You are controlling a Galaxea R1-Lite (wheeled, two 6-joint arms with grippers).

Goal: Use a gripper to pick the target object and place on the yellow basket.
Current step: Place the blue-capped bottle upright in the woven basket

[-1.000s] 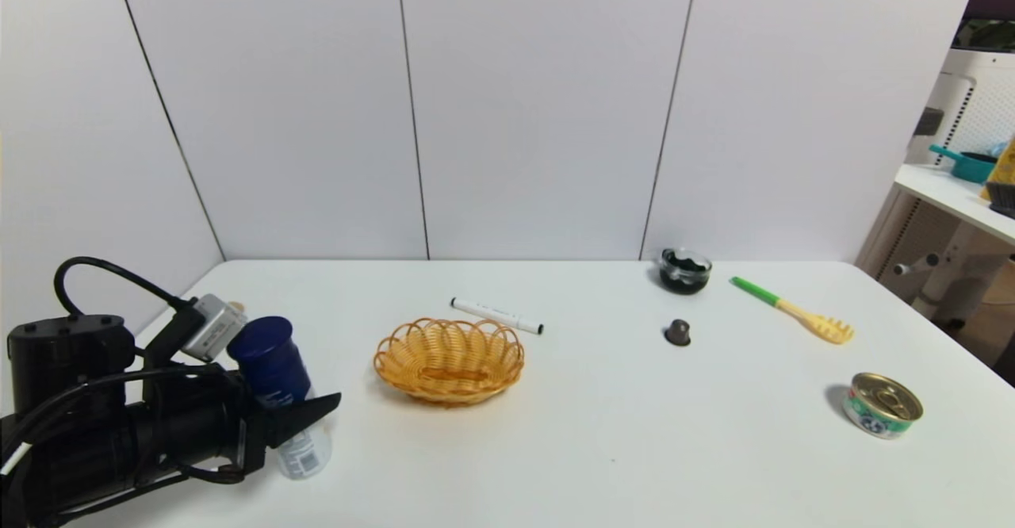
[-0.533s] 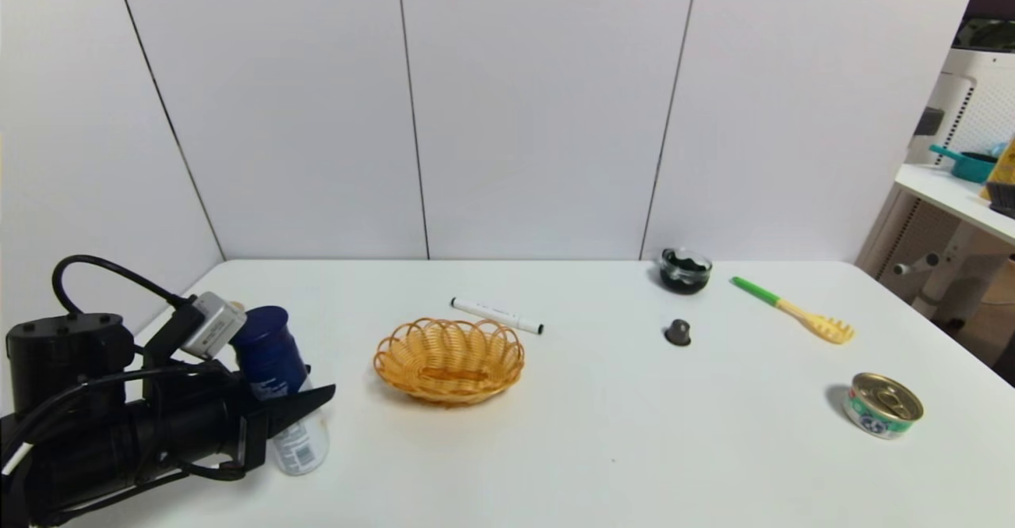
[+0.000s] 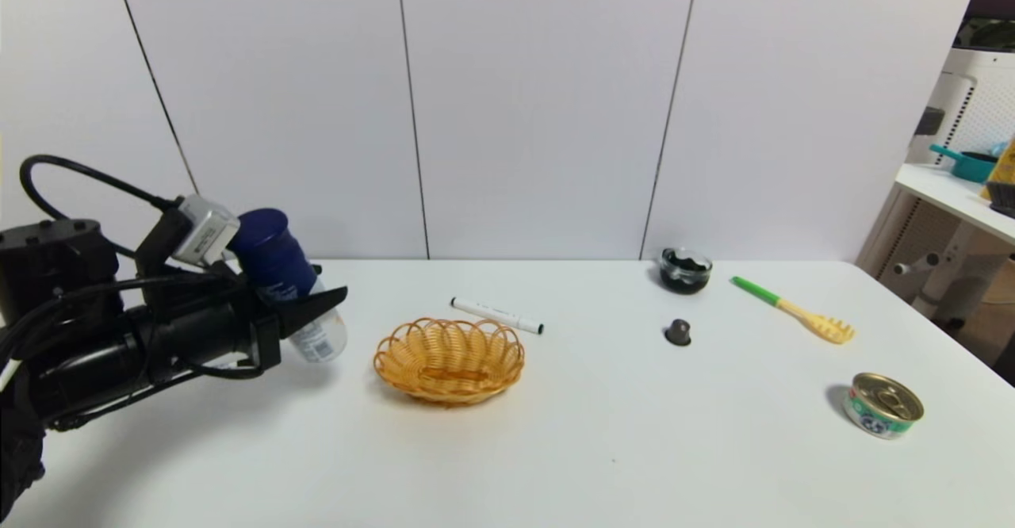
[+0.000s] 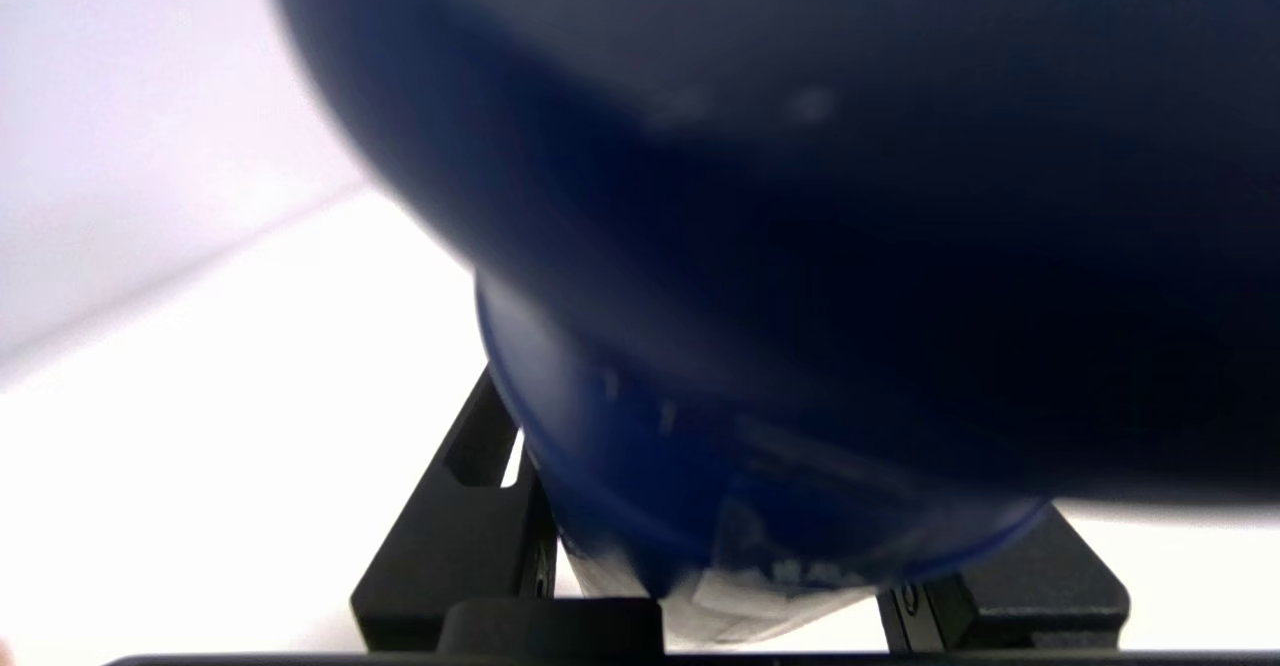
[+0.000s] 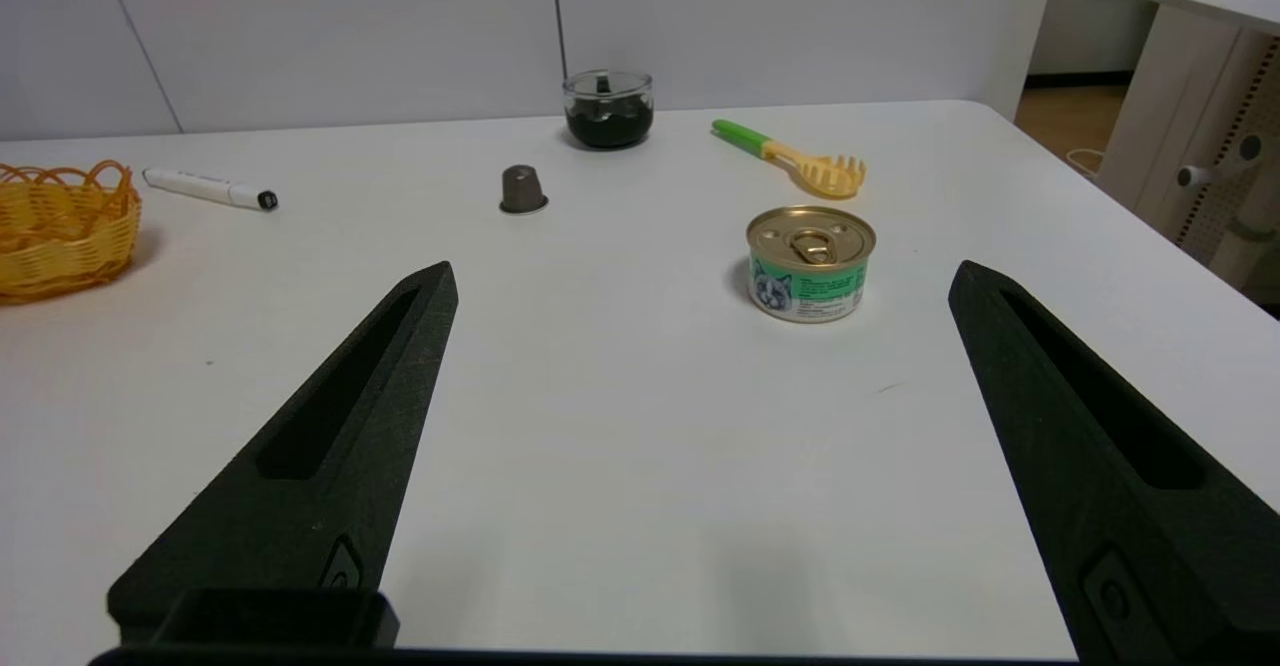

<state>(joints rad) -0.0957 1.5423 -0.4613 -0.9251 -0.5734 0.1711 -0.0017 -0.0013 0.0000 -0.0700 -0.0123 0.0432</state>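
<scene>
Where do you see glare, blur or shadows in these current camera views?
Left wrist view: navy can cap blurred up close, table blown out to white. Head view: soft shadow under the left arm. Right wrist view: tin crisp, small shadow beside it.

The tall blue-and-silver can (image 3: 273, 254) is tilted, squeezed in the black left claw (image 3: 331, 281) above the table (image 3: 603, 433). The little woven yellow basket (image 3: 450, 389), with its loopy rim, sits near the claw's pointy tips.

One yellow-orange woven wicker basket (image 3: 450, 361), one navy-capped cylindrical can (image 3: 277, 262).
One white marker pen (image 3: 497, 315), one short gold-lidded green tin (image 3: 882, 406), one small dark glass bowl (image 3: 684, 270).
</scene>
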